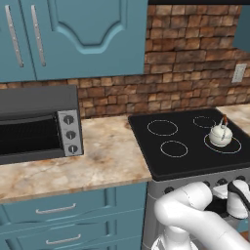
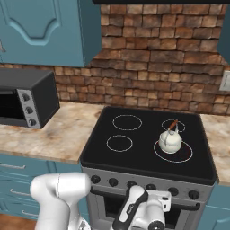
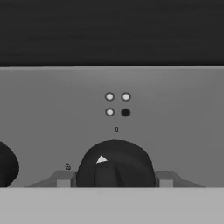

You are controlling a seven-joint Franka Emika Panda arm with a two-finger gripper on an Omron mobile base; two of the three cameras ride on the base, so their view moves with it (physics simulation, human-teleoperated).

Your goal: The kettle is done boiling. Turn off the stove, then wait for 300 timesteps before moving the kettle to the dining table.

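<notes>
The small white kettle (image 1: 220, 135) (image 2: 170, 142) stands upright on the front right ring of the stove (image 1: 180, 161) (image 2: 139, 157), a black glass cooktop. My gripper (image 3: 115, 180) is low at the stove's steel front, in the knob row (image 2: 173, 194). Its two fingertips (image 3: 64, 179) press against the sides of one black knob (image 3: 115, 164), shut on it. That knob's white pointer mark aims up and left. Above it, four small dots mark the burners, with the lower right one dark. The dining table is out of view.
A grey toaster oven (image 1: 39, 124) (image 2: 27, 101) sits on the marbled counter (image 1: 107, 156) left of the stove. Teal wall cabinets (image 1: 73, 34) hang above, and drawers (image 1: 56, 210) lie below. Another black knob (image 3: 6, 166) is to the left.
</notes>
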